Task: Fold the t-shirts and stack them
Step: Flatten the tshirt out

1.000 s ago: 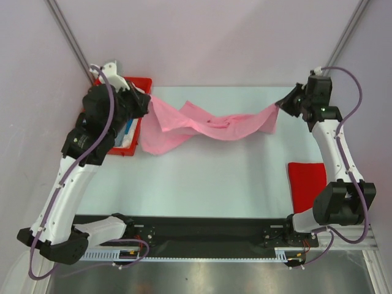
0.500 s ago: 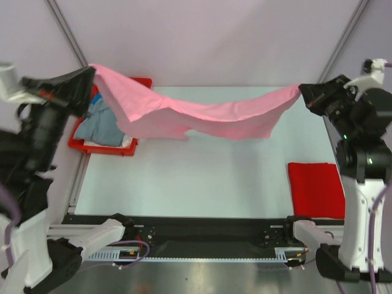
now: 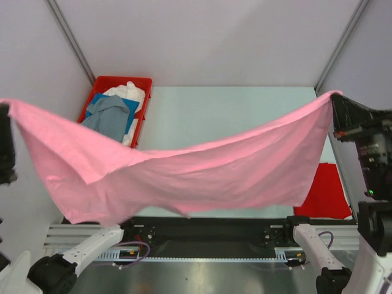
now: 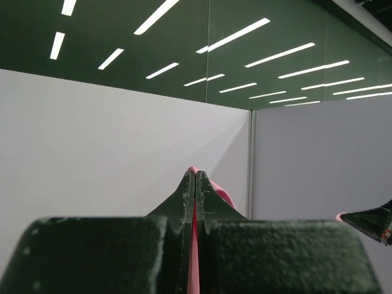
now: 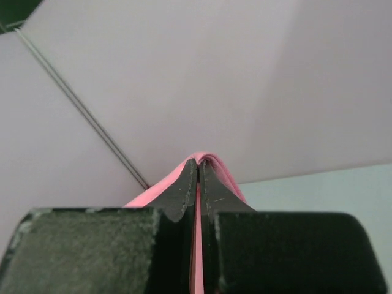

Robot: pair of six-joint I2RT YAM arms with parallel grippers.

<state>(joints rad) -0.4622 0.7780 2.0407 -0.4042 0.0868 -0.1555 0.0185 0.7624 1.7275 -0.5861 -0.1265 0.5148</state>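
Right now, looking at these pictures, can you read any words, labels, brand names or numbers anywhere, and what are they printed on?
No text can be read in any view.
The pink t-shirt is plain cloth with no print.
The red t-shirt is also plain.
The red bin shows no label.
The arm bases may carry small marks, but they are too small to tell.

Left arm (image 3: 92, 243) and right arm (image 3: 313, 240): white links, black joints, purple cables (image 3: 139, 244) at the bases; left hand (image 4: 194, 174) and right hand (image 5: 197, 163) with black, tapered, grainy fingers (image 4: 92, 257).
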